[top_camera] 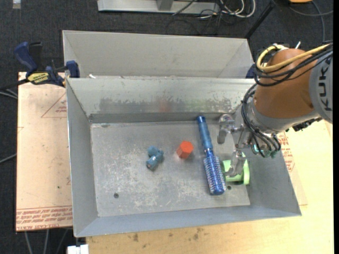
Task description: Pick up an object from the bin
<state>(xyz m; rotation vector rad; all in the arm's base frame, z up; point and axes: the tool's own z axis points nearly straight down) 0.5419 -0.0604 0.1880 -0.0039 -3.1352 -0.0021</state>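
While hand (236, 153) hangs over green piece (239, 174), grip unclear, bin (159, 97) holds hairbrush (213, 171), orange block (185, 150), blue lump (154, 157)

Orange-covered arm (280, 89) from right, gripper (239, 160) low; pointing down

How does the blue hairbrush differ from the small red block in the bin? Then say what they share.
The hairbrush is blue; the block is red-orange. The hairbrush is long and thin with a bristled head; the block is short and chunky. The hairbrush lies beside a green thing at the right; the block lies nearer the middle. Both rest on the bin's floor.
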